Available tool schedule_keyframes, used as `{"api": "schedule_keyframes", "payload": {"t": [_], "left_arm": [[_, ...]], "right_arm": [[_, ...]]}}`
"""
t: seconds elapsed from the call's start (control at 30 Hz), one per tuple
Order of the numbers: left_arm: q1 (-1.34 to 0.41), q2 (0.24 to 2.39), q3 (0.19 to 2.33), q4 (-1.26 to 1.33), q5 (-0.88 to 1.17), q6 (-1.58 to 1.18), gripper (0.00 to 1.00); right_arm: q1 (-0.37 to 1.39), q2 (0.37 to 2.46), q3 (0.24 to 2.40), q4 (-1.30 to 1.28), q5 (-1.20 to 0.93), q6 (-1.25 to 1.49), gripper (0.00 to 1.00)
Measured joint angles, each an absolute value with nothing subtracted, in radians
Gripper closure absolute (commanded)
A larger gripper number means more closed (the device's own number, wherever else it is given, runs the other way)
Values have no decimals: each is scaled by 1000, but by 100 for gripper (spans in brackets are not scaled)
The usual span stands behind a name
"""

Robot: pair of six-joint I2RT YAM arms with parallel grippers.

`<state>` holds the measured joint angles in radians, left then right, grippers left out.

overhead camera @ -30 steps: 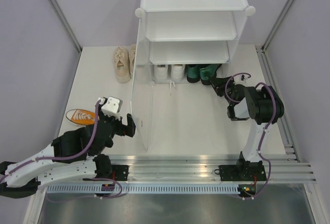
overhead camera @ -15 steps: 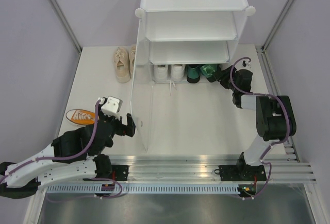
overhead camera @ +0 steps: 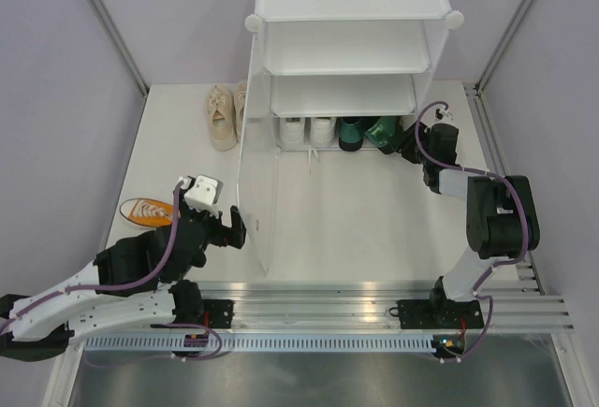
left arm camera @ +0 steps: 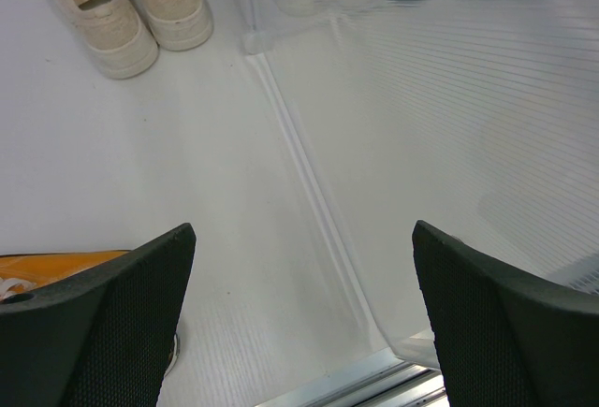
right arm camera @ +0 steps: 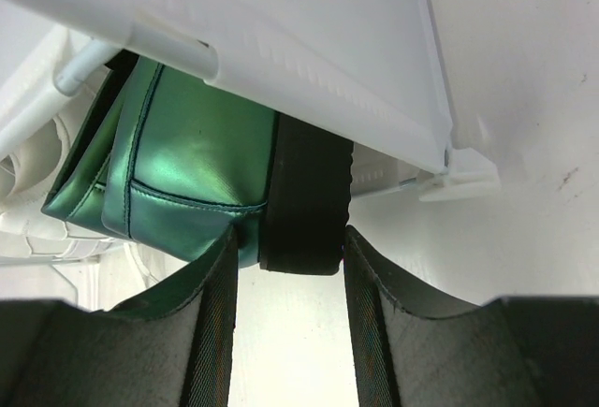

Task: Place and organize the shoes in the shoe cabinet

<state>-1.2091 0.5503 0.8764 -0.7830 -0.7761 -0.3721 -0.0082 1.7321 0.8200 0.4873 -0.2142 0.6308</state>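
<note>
The white shoe cabinet stands at the back. Its bottom tier holds white sneakers and a dark green heel. My right gripper is at the tier's right front, shut on the second green heel. In the right wrist view its fingers clamp the black heel block under the shelf. Cream sneakers stand left of the cabinet. One orange sneaker lies by my left gripper, which is open and empty.
The cabinet's translucent side panel stands just right of my left gripper. The cream sneakers and the orange sneaker show in the left wrist view. Purple walls close in both sides; a metal rail runs along the near edge.
My right arm has shifted a little to the right and tilted the green heel in the cabinet's bottom tier beside the other heel. The left arm has not moved.
</note>
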Motion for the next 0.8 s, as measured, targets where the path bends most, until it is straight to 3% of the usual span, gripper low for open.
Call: {"api": "schedule_keyframes", "payload": {"t": [0.8], "left_arm": [[-1195, 566, 876, -783, -775, -372, 0]], "right_arm": [[-6, 1724, 917, 332, -157, 482, 99]]}}
